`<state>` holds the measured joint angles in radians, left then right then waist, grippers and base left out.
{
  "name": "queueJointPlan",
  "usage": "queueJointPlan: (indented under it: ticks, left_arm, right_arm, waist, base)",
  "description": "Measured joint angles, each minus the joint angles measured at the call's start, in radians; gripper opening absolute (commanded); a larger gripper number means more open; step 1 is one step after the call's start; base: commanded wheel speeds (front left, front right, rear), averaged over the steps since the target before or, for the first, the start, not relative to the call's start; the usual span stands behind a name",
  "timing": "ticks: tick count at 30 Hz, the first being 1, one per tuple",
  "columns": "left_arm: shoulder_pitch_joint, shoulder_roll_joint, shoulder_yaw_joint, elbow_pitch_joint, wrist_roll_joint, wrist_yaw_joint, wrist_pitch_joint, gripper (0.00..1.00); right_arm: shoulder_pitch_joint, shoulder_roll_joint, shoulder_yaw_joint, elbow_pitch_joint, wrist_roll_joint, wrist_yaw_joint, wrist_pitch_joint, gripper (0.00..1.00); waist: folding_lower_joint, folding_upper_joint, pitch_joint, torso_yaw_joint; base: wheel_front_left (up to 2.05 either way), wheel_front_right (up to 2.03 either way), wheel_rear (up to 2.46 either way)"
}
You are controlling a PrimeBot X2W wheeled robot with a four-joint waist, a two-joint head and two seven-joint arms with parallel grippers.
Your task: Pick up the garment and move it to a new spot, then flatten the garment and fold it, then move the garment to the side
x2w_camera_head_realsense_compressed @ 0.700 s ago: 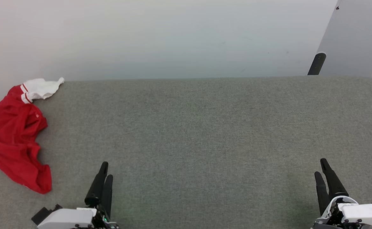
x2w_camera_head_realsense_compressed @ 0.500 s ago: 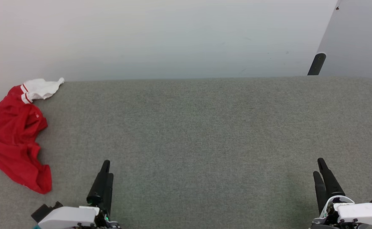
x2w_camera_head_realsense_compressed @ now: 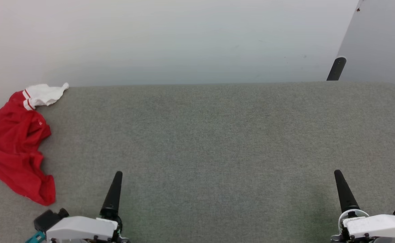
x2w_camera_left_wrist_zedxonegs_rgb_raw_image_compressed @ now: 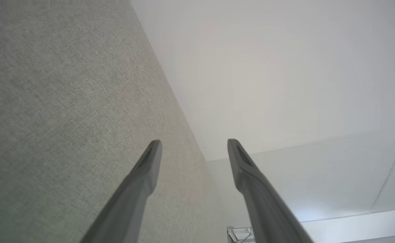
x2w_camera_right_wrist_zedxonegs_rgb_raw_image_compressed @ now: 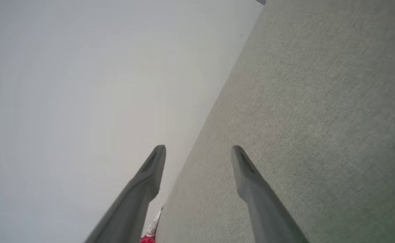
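Standing apart with nothing between them, the left fingers are open, as the clear gap between the tips in the left wrist view shows; the right fingers are likewise spread and empty. Both pairs are at the near side of the bench, pointing toward the wall, well apart from each other.

The garment lies crumpled at the far left of the bench; its white sleeve is up against the wall, and its red body is bunched in folds that run to the head view's left edge. It is well apart from the right fingers and nearer the left ones, though not touching them.

The pick-up looks not yet begun; the left arm seems the natural one to reach. To do it well, I would swing left and come down over a thick ridge of red cloth rather than a thin hem; close on several layers, not the bench covering beneath. Then lift until the lowest fold hangs free before carrying it toward the bare middle, where both arms can reach to spread it; a drag across the rough grey covering could roll it tighter.
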<state>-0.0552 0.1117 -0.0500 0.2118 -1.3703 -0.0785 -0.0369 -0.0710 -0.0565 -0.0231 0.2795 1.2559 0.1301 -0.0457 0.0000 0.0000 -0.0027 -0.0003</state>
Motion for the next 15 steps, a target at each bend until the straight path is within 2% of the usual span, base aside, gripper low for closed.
queueJointPlan:
  ticks: [8, 9, 14, 15]
  left_arm:
    - [-0.009, 0.024, -0.038, 0.018, 0.173, 0.026, -0.037, 1.00]
    - [-0.009, 0.024, -0.038, 0.018, 0.173, 0.026, -0.037, 1.00]
    - [-0.017, 0.028, -0.034, 0.006, 0.346, 0.044, -0.056, 1.00]
    - [-0.017, 0.028, -0.034, 0.006, 0.346, 0.044, -0.056, 1.00]
  right_arm:
    - [0.000, 0.005, -0.014, 0.000, -0.223, 0.000, -0.027, 1.00]
    - [0.000, 0.005, -0.014, 0.000, -0.223, 0.000, -0.027, 1.00]
    - [0.000, 0.007, -0.022, -0.011, -0.370, 0.000, -0.043, 1.00]
    - [0.000, 0.007, -0.022, -0.011, -0.370, 0.000, -0.043, 1.00]
  waist:
    - [0.0000, 0.0000, -0.001, 0.002]
    - [0.0000, 0.0000, -0.001, 0.002]
    - [0.0001, 0.0000, -0.002, 0.003]
    - [0.0001, 0.0000, -0.002, 0.003]
  base:
    - [0.00, 0.00, 0.00]
    - [0.00, 0.00, 0.00]
    - [0.00, 0.00, 0.00]
    - [0.00, 0.00, 0.00]
